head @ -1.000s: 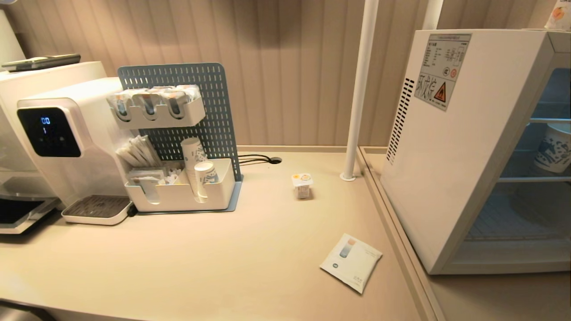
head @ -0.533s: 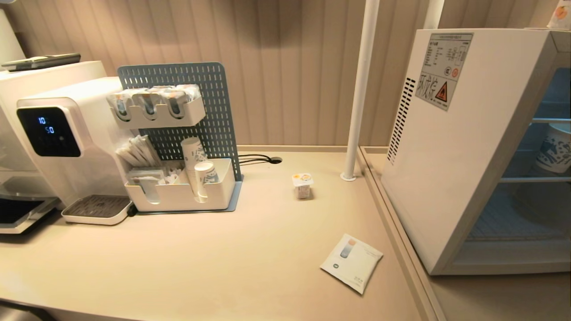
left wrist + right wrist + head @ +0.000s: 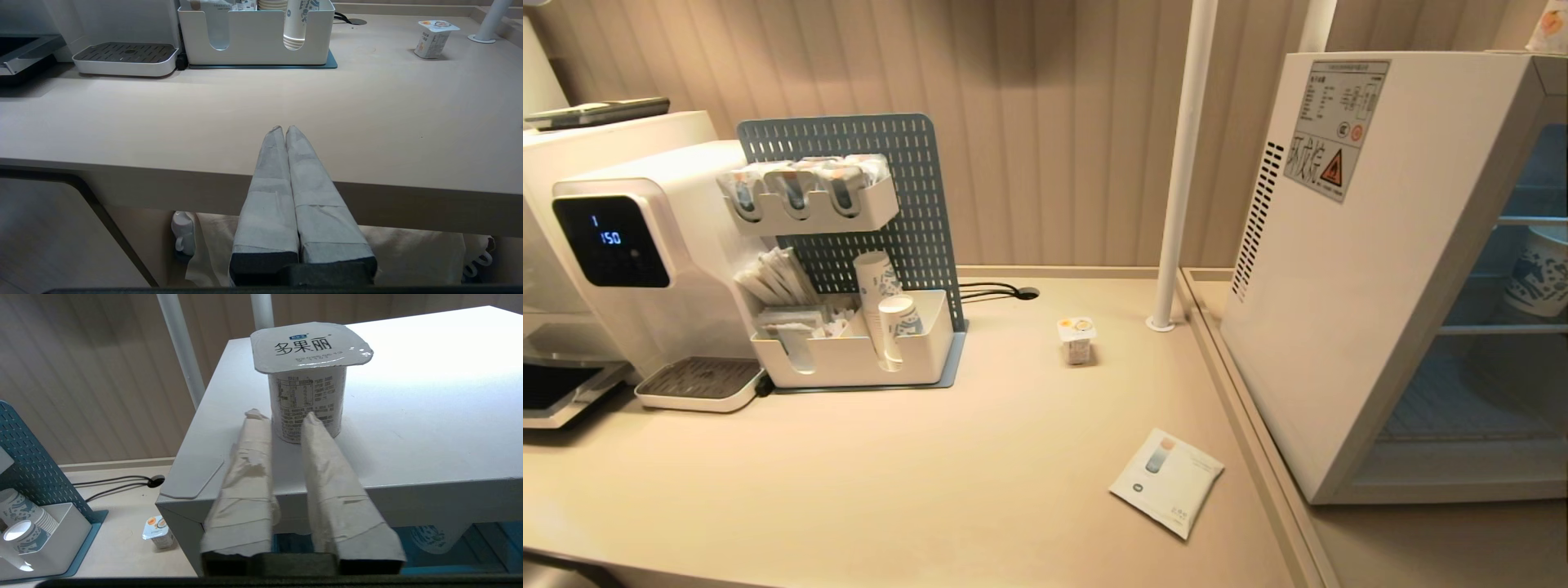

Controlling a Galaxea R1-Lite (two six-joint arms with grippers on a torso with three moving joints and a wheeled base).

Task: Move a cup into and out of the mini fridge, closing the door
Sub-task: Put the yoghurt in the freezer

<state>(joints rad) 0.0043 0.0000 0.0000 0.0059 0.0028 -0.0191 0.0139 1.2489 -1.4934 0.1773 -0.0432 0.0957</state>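
The right gripper stands narrowly parted and empty. Directly ahead of its tips, a cup stands upright on top of the mini fridge. The cup is judged light, thin-walled and crushable, so grip the body below the foil lid, gently. Count: two such cups, the second cup on the counter below. The left gripper is closed and idle.

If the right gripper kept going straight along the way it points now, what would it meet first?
Most likely the yogurt cup standing on top of the mini fridge. The right gripper points at the cup's lower body with its fingers slightly apart, one tip at its left edge, the other in front of it; whether they already touch it is unclear.
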